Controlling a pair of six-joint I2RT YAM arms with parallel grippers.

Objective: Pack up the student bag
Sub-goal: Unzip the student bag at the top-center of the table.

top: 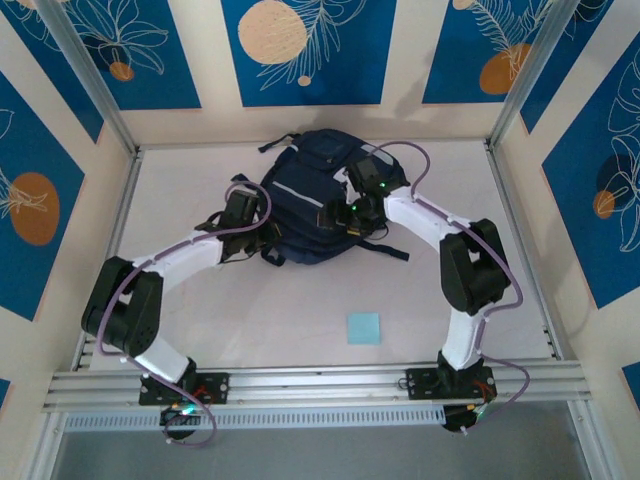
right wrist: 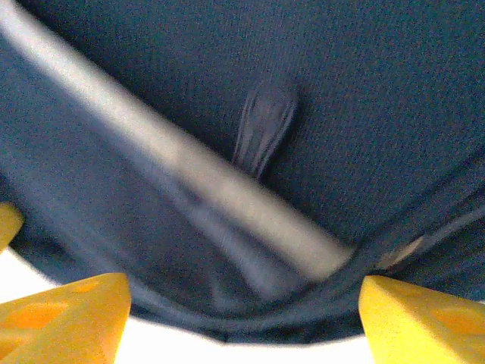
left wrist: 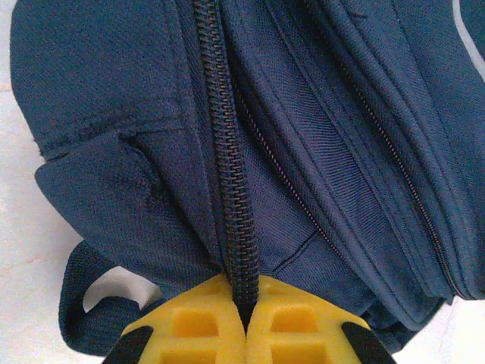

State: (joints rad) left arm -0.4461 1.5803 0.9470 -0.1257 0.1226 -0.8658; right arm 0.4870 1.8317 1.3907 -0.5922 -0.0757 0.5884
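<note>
Top view: the student bag sits mid-upper frame on the table. The left tool is at its left edge, the right tool over its right half.

Left wrist: the yellow fingers are pinched shut on the bag's zipper at bottom centre.

Right wrist: the fingers are spread wide in the bottom corners, with blurry bag fabric above.

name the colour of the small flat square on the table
Flat square: light blue, top external view.
</note>
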